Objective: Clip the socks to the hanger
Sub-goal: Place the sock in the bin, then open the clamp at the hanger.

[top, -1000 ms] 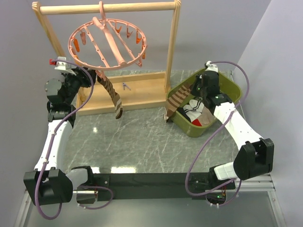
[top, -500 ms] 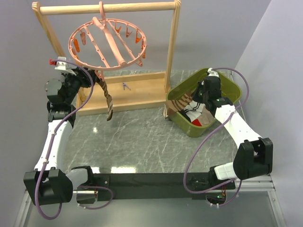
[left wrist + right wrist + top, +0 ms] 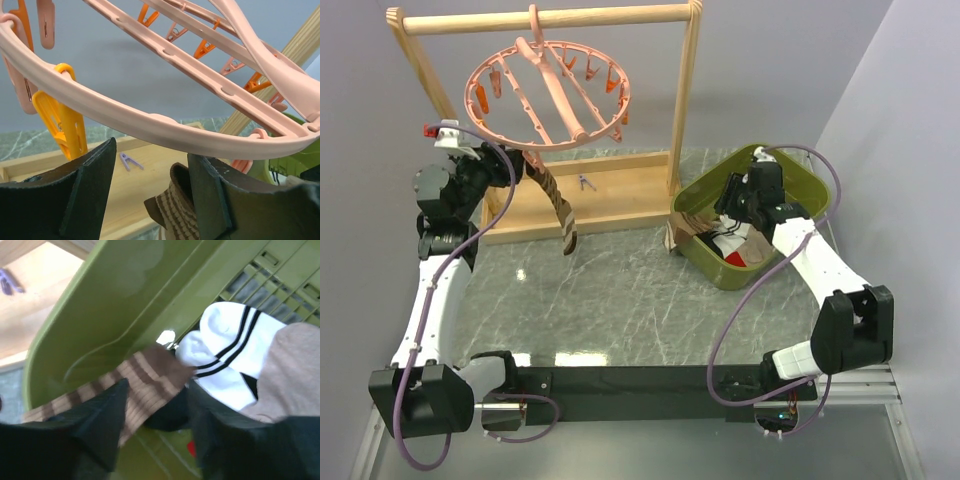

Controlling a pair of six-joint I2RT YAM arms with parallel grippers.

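— Left side?
— The left gripper (image 3: 151, 167) is part open beside one striped sock (image 3: 556, 202), which dangles under the 7 o'clock rim of the hanger (image 3: 558, 90).
— Right?
— The right gripper (image 3: 157, 390) straddles the second striped sock (image 3: 142, 377) (whether it grips, I can't tell), draped over the 9 o'clock rim of the basket (image 3: 715, 268).

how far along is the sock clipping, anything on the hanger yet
Done: one striped sock clipped; the hanger's other clips in view are bare. In hand: the left gripper holds nothing; the clipped sock dangles just under the ring's rim. The right gripper has its fingers either side of the second striped sock, which is draped over the green basket edge; grip unclear. Left: clip the second sock.
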